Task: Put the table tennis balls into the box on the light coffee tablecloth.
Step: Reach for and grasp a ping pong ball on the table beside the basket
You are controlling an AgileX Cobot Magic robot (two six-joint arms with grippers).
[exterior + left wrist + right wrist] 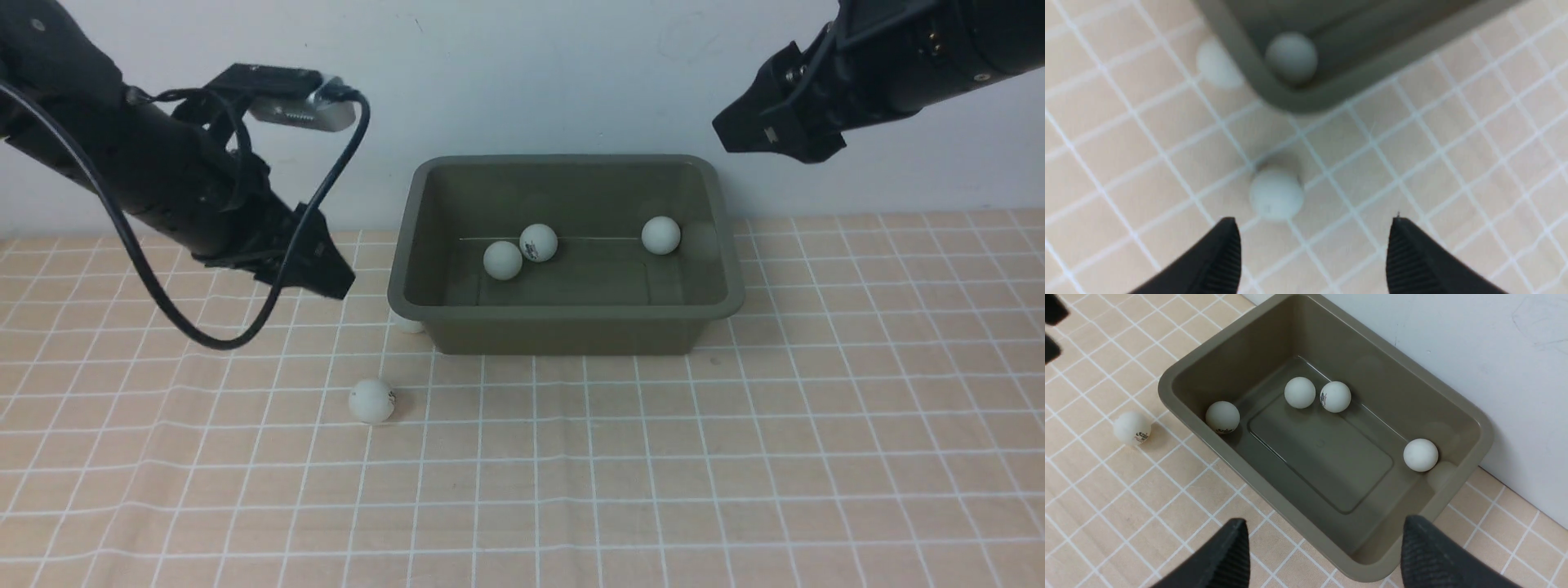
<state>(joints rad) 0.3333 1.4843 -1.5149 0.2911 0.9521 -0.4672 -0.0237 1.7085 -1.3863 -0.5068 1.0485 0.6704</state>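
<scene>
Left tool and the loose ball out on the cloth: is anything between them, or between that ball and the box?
Nothing visible does. The left tool hangs open near the ball, only tablecloth between them. A second ball lies beside the near left corner of the box; its top is open.

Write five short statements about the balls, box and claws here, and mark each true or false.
1. Four table tennis balls lie inside the box. True.
2. The left claw grips a ball. False: it is open and empty.
3. Two more balls lie outside the box on the tablecloth. True.
4. The box lies overturned. False: it stands upright, open side up.
5. The right claw is open and empty. True.
</scene>
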